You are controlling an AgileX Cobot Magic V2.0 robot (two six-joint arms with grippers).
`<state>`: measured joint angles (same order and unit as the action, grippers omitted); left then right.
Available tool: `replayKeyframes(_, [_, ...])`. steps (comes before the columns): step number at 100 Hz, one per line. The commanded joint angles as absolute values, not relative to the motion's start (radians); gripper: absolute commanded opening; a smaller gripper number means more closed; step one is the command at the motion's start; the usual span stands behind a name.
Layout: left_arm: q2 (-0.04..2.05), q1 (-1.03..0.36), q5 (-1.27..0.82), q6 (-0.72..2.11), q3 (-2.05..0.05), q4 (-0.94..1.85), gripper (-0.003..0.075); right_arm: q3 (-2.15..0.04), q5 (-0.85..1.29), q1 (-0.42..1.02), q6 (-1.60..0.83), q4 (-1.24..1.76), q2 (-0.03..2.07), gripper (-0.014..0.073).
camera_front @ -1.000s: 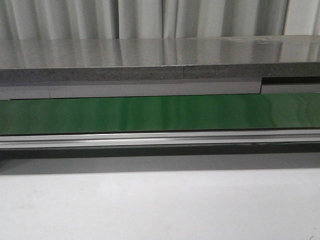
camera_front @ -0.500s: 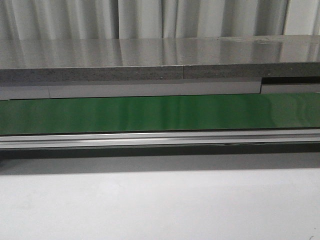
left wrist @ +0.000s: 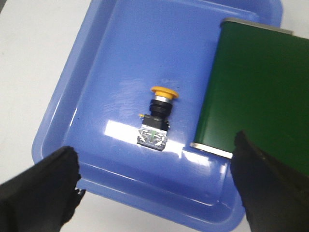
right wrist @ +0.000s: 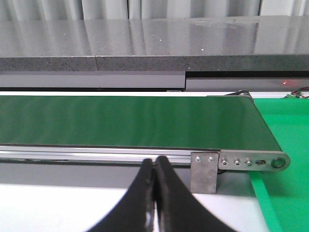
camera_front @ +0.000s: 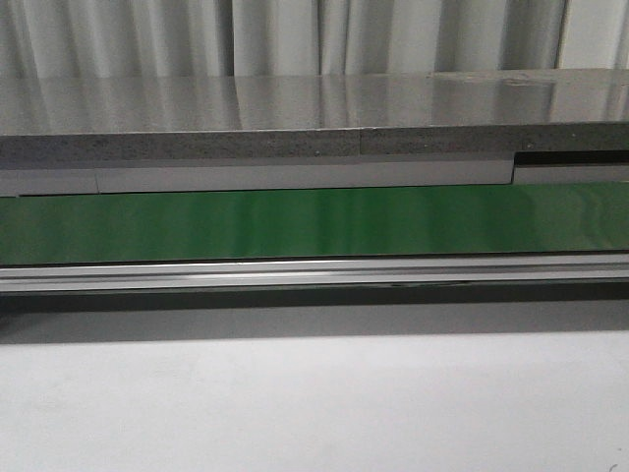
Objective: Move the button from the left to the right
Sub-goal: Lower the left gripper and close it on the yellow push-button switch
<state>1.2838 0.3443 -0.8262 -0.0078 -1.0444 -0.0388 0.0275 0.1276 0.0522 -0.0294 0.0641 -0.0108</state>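
The button [left wrist: 157, 116], with its yellow-orange cap, black body and small green mark, lies on its side in a blue tray [left wrist: 72, 92] in the left wrist view. My left gripper [left wrist: 154, 186] hovers above the tray's near rim, open wide, its black fingers [left wrist: 41, 191] on either side with nothing between them. The button is a short way beyond the fingertips. My right gripper [right wrist: 155, 166] is shut and empty, pointing at the green conveyor belt [right wrist: 125, 121]. Neither gripper nor the button shows in the front view.
The end of the green belt [left wrist: 256, 92] overhangs one side of the blue tray. A metal rail [camera_front: 314, 272] runs along the belt's front, with a grey counter [camera_front: 295, 118] behind. A bright green surface [right wrist: 285, 140] lies past the belt's end roller. White tabletop [camera_front: 314, 403] lies in front.
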Motion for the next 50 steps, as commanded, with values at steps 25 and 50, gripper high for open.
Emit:
replayKeyframes(25, [1.608, 0.386, -0.825, 0.022, -1.217, -0.014, 0.0615, 0.010, 0.042, 0.053, -0.031, 0.057, -0.025, -0.0067])
replayKeyframes(50, [1.718, 0.386, -0.827, 0.048, -1.258, 0.021, 0.0615, 0.010, 0.042, 0.053, -0.031, 0.057, -0.025, -0.0067])
